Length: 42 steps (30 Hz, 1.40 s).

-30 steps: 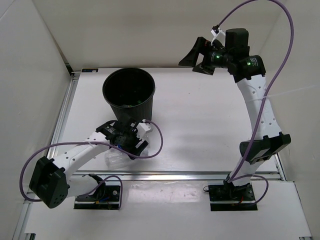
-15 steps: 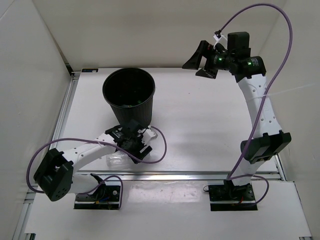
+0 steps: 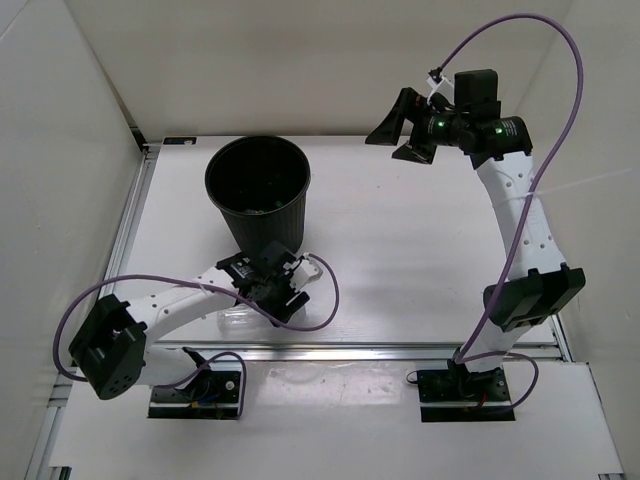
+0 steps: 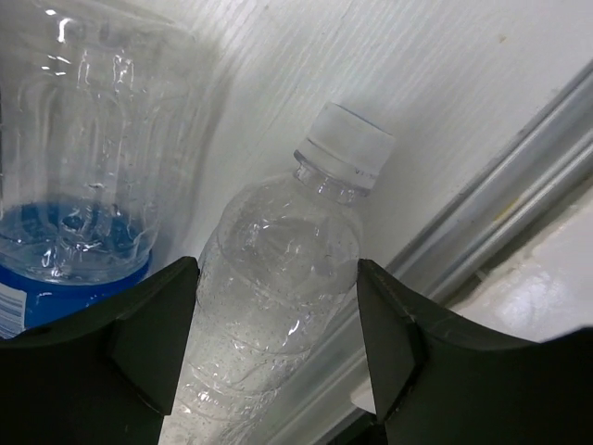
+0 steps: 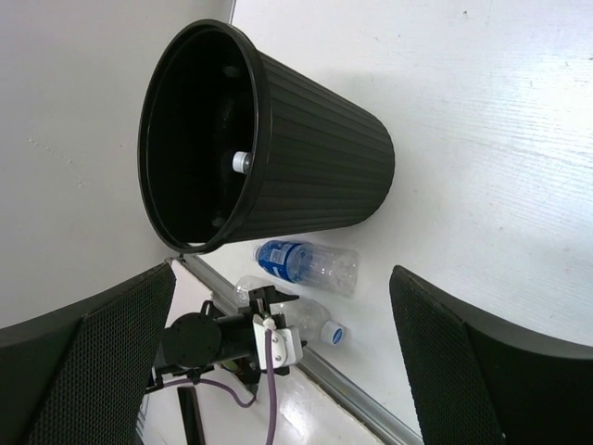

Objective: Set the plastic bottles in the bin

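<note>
The black bin [image 3: 258, 185] stands at the back left; it also shows in the right wrist view [image 5: 278, 139], with a white bottle cap [image 5: 241, 161] inside it. A clear bottle with a white cap [image 4: 278, 278] lies along the front rail; it also shows in the top view [image 3: 232, 318]. My left gripper [image 3: 276, 290] is low over this bottle, its fingers [image 4: 153, 334] closed on either side of the body. A blue-labelled bottle [image 4: 83, 185] lies beside it, next to the bin's base [image 5: 306, 264]. My right gripper [image 3: 400, 125] is open, empty and raised at the back right.
The metal front rail [image 4: 482, 232] runs right beside the clear bottle. The left arm's purple cable [image 3: 320, 300] loops near the gripper. White walls close the left and back sides.
My left gripper has shifted right and nearer the front rail, coming down over the clear bottle. My right gripper has drifted slightly to the right and stays open.
</note>
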Available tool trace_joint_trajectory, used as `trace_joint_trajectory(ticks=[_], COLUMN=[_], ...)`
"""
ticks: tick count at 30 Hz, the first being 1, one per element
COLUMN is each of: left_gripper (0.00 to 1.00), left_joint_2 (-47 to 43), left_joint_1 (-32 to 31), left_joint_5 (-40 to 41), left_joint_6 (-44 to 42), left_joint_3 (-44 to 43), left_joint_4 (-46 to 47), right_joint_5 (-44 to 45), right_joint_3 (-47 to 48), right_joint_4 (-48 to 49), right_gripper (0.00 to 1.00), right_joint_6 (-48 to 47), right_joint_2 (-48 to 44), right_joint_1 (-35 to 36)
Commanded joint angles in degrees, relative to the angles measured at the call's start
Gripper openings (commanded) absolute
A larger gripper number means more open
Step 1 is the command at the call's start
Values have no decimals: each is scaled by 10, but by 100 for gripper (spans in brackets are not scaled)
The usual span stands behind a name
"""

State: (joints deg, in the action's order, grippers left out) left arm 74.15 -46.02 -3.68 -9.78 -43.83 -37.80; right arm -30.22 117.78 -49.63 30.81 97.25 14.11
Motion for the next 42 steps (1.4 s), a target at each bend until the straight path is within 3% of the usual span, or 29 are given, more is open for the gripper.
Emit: trace_joint_trajectory(ticks=[1,4,18,23,26,28,32,34,38,42], left_gripper=[29,23,23,23,22,22,23,23,25,32], left_joint_2=[-5,8,69,131,156,151,127,127,162,191], left_joint_1=[-4,-17,-86,-86,-67,-28,47,91,179,217], left_joint_5=[-29,-50,-106,-59,-5,19,72,107,67,22], left_joint_6=[34,47,36,30,24,19,29,29,98,143], left_joint_3=[-63,-140,-452,-699,-831,-852,-798,-798,-792,-792], left_joint_4=[-29,-80,-235,-273,-248,-166,-32,-19,18,33], right_joint_5=[-5,-5,10,16,16,10,10,5,-10,-17], right_joint_3=[-6,-12,-31,-41,-41,-34,-16,-11,3,9], right_joint_4=[4,4,-6,-6,-6,-6,-12,-12,-18,-23], right_gripper=[100,100,100,100,100,100,100,100,100,100], right_joint_6=[-8,-8,-14,-14,-14,-14,-14,-14,-14,-14], right_joint_2=[-32,-37,-48,-53,-53,-48,-42,-42,-29,-23], right_joint_1=[-3,-3,-8,-14,-14,-19,-19,-19,-19,-19])
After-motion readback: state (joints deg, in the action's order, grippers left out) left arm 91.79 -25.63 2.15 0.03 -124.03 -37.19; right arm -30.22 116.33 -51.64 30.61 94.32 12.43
